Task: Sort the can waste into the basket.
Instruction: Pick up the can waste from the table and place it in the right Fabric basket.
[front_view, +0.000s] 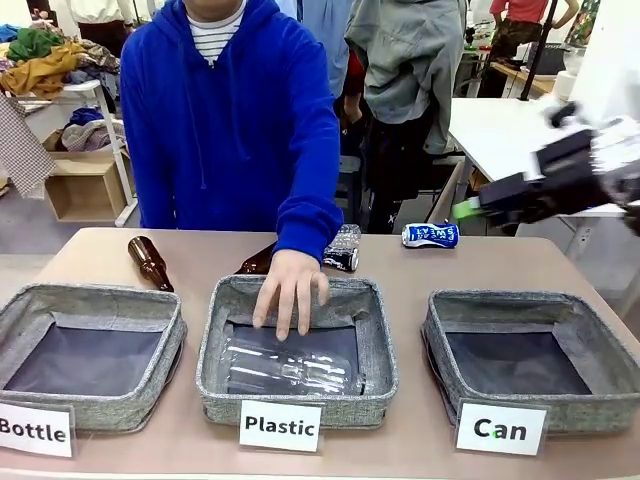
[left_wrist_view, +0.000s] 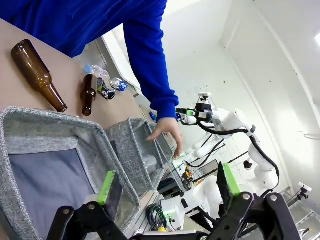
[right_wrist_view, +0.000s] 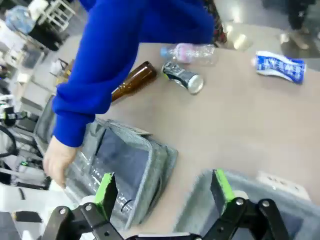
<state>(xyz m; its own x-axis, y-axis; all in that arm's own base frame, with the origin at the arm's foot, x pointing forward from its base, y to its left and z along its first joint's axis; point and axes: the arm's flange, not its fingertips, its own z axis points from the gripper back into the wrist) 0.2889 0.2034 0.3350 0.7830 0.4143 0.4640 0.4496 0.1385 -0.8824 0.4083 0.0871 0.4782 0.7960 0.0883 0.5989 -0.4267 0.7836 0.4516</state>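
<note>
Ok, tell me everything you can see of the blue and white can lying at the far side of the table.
The blue and white can is a small metal drink can, blue with white bands and white lettering, and its body is crumpled. It lies on its side on the tan table near the far edge, beyond the grey basket carded "Can". Only the table touches it. The black can lies apart from it, toward the middle. The right claw is open and not on it.

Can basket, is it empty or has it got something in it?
Empty. The Can basket has a bare dark lining; the blue can and the black can lie on the table beyond it.
</note>
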